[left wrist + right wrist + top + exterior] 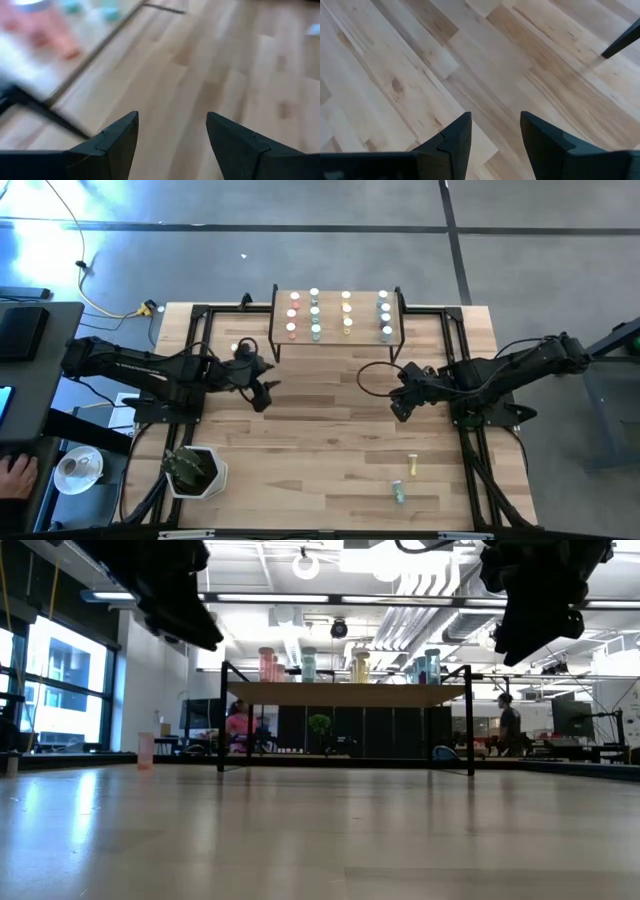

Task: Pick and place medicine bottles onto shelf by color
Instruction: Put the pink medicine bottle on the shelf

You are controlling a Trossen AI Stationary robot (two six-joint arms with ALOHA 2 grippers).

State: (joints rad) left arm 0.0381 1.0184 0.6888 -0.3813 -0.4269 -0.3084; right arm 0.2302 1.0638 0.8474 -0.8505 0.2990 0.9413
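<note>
The shelf [338, 330] stands at the table's far edge and carries medicine bottles in rows by color: red [293, 313], green [315, 315], yellow [347, 313], blue-grey [384, 315]. A pink bottle [146, 750] stands on the table left of the shelf. At the near right, a yellow bottle [412, 467] and a green bottle [398, 492] rest on the table. My left gripper [262, 395] hangs open above bare wood left of center, with nothing between its fingers [120, 137]. My right gripper [400, 408] hangs open right of center, also with nothing in it [495, 135].
A white pot with a green plant [195, 472] stands at the near left corner. A black cable loop [375, 375] lies near the right arm. Black frame rails [470, 440] run along the table's sides. Bare wood lies between the two grippers.
</note>
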